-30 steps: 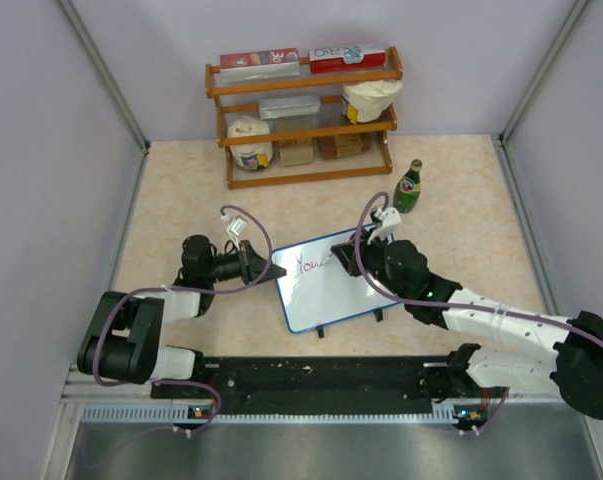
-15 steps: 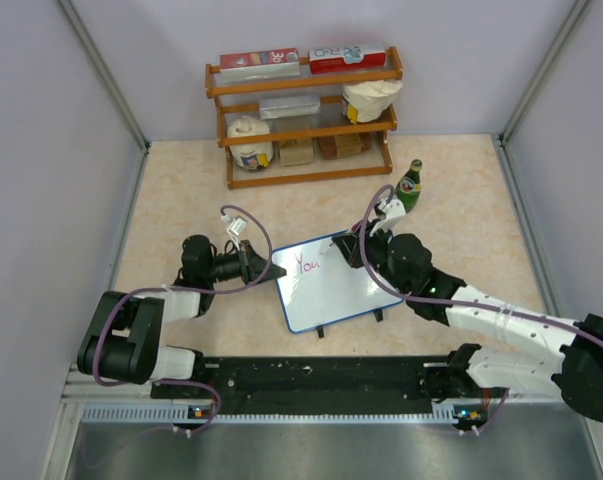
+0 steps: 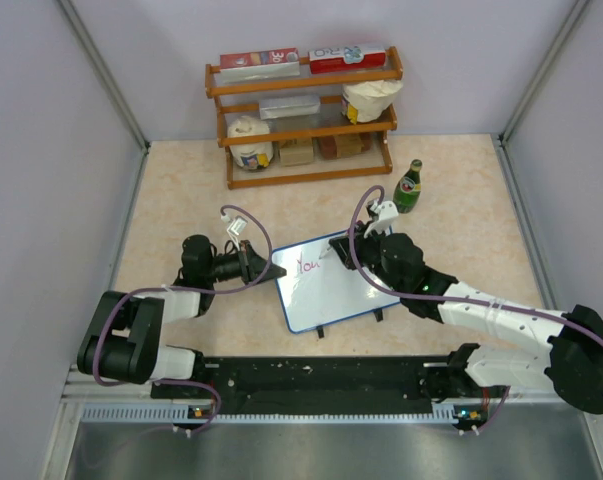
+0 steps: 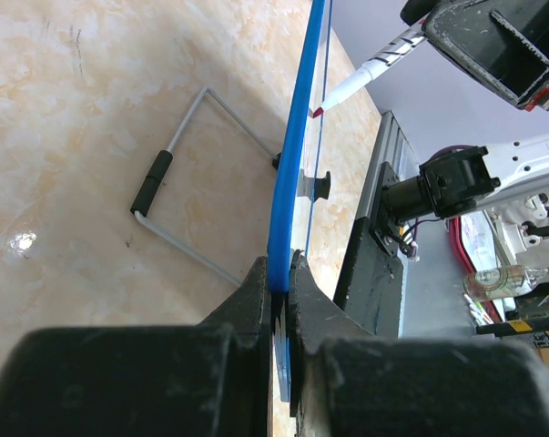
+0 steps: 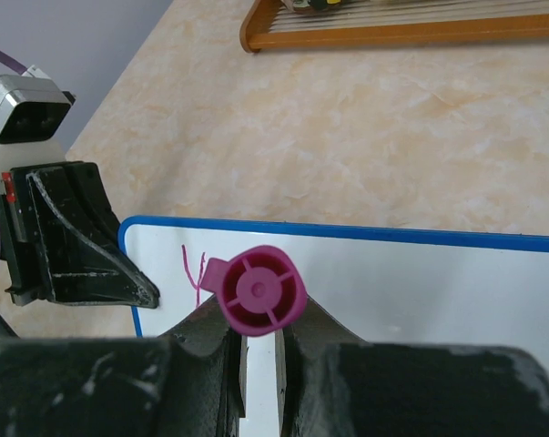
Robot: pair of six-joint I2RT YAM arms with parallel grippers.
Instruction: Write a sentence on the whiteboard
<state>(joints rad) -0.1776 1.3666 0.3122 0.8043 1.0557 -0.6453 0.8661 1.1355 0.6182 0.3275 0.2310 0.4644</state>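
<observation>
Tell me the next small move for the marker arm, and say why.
Probably shift the right gripper a little along the whiteboard, just past "You", and start the next word with the marker. Only that word is written, most of the board is bare, and the left gripper is clamped on the blue edge, steadying it.

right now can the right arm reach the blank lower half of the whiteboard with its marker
Probably yes. The right gripper, shut on the marker, is over the whiteboard's written top part. The blank area lies nearer that arm's base with nothing on it, and the left gripper clamps only the left edge.
</observation>
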